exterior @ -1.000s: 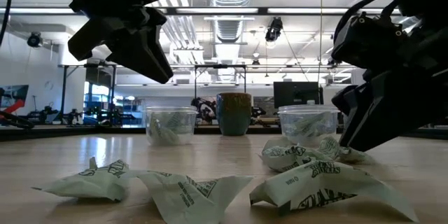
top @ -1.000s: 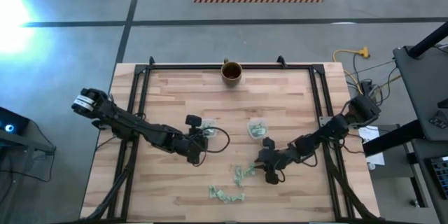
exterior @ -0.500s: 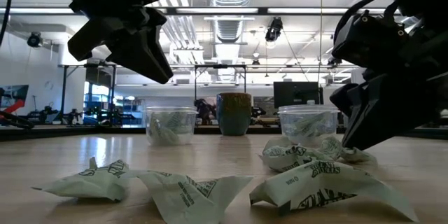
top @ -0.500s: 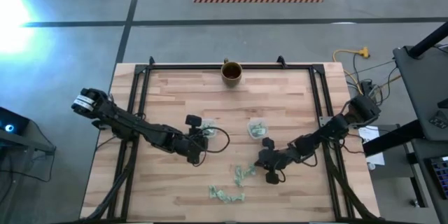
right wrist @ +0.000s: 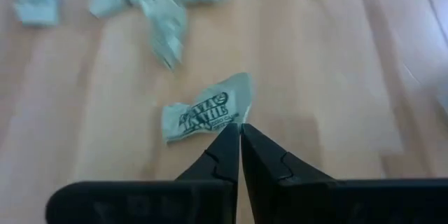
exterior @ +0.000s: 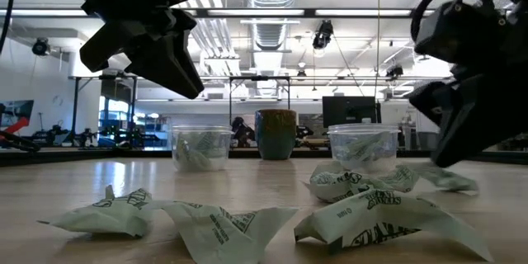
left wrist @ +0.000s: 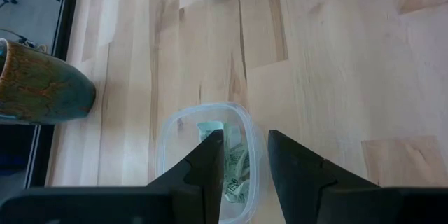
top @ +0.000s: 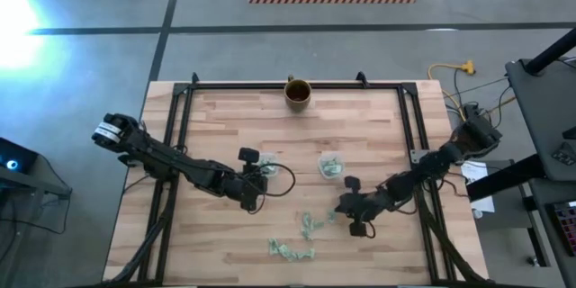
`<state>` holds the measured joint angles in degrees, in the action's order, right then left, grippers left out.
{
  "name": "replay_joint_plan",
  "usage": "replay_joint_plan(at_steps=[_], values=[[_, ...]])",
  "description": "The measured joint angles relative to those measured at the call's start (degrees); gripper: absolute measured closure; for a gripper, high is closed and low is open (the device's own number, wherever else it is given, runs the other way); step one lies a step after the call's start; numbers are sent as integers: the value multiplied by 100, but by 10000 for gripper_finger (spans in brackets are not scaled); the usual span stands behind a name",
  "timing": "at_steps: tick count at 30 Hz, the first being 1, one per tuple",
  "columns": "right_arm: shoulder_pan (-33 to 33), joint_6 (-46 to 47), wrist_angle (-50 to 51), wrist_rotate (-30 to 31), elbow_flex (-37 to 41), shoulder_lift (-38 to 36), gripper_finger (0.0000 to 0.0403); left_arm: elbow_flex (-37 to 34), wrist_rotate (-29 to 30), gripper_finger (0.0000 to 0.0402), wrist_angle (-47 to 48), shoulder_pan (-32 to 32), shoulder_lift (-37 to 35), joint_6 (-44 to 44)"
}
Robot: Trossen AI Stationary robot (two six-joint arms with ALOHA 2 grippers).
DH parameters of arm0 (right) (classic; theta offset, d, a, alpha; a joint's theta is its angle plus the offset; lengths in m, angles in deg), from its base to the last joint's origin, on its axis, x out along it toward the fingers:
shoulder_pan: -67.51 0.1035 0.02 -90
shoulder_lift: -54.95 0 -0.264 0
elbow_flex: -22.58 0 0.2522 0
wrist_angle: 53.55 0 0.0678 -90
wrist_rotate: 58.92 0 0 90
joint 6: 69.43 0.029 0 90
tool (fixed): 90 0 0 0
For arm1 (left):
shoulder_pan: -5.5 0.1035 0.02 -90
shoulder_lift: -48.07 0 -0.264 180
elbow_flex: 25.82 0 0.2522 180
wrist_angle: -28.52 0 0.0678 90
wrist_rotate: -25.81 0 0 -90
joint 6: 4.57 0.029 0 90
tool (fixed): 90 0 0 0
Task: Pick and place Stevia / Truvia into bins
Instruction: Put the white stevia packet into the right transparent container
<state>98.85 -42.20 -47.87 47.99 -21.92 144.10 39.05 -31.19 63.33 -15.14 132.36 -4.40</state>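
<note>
While pinched, packet (right wrist: 204, 116) lengthwise crosswise.

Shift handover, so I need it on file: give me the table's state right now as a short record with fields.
left gripper: open, hanging over the left cup, which holds packets
right gripper: shut on a packet by its edge, near the loose pile
right cup: holds packets
loose packets: several lying on the table, between the arms and nearer the front edge
mug: at the far edge, centre
packet in right grip off the table: cannot tell
</note>
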Motion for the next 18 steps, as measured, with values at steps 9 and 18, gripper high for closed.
replay_joint_plan(at_steps=[9, 18], values=[[216, 975, 1156, 262, 4, -544, 394, 0, -2, 307, 3, 0, 0, 2], [228, 1034, 1053, 275, 4, -561, 346, 0, -2, 307, -1, -4, 0, 2]])
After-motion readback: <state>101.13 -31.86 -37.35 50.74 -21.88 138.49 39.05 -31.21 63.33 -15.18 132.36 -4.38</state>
